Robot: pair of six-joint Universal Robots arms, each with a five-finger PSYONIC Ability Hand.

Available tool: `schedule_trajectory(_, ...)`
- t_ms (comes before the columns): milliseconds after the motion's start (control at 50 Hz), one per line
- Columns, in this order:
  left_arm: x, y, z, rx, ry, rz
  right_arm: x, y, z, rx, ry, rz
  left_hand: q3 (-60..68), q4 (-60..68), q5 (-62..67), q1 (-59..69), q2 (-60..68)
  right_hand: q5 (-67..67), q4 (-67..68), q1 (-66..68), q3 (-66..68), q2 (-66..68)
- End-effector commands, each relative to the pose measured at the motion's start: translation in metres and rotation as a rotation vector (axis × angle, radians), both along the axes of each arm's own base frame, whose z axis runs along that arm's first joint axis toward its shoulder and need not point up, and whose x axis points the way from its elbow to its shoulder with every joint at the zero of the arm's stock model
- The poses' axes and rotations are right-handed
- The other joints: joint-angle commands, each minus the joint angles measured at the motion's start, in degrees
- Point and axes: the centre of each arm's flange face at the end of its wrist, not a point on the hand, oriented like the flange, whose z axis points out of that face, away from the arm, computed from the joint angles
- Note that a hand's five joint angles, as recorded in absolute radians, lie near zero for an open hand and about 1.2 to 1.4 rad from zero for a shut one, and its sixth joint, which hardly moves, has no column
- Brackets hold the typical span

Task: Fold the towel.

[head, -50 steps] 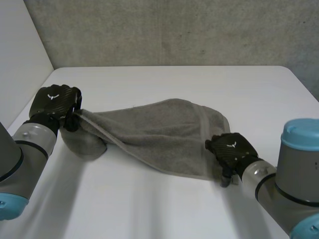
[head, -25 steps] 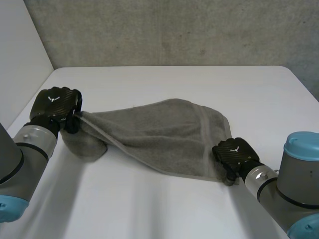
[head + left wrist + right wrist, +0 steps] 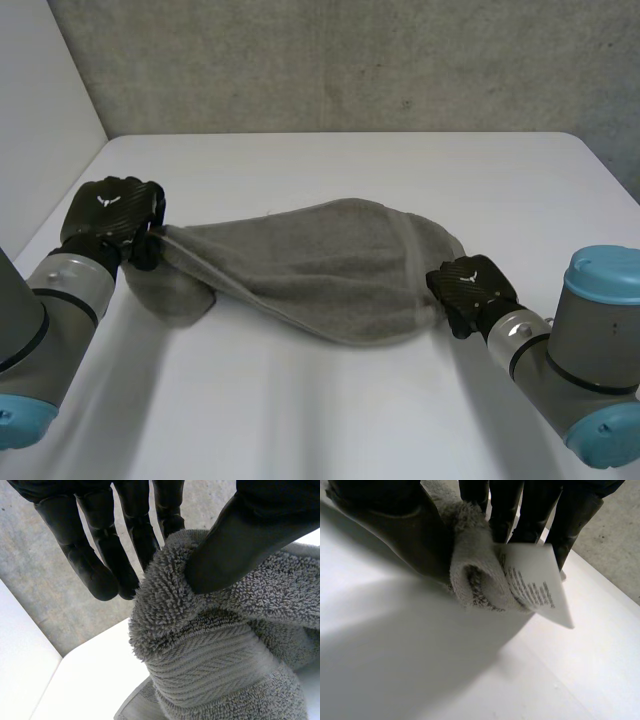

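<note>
Across the middle of the white table (image 3: pixel 350 170) you had the grey terry towel (image 3: pixel 320 262) stretched between both hands, bellying into a long rounded pouch with a flat woven band near each end. Your left hand (image 3: pixel 110 212) pinched one looped, fluffy corner between thumb and a finger, with the other fingers straight. Your right hand (image 3: pixel 468 288) clamped the opposite end, which was rolled into a tight wad, with a stiff white printed label (image 3: pixel 535 587) poking out.

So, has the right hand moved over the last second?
Yes: the right hand, pinching the towel's end, shifted slightly toward the table's right edge.
</note>
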Motion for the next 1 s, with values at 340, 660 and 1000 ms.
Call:
schedule_trajectory(340,0.005,0.038,-0.02,-0.021,-0.303,-0.141,-0.042,-0.029,0.057,-0.153,-0.064,-0.133,-75.79,-74.7,-81.99,-68.18,-73.27,4.6,4.65,4.71,6.96,5.75)
schedule_trajectory(660,0.023,0.026,-0.005,-0.065,-0.323,-0.188,-0.044,-0.034,0.048,-0.135,-0.048,-0.144,-72.45,-71.35,-78.64,-64.83,-69.92,4.6,4.65,4.71,6.96,5.75)
schedule_trajectory(1000,0.033,0.046,-0.038,0.202,-0.28,-0.194,-0.045,-0.035,0.04,-0.109,-0.042,-0.154,-67.57,-66.48,-73.77,-59.96,-65.04,4.6,4.65,4.71,6.96,5.75)
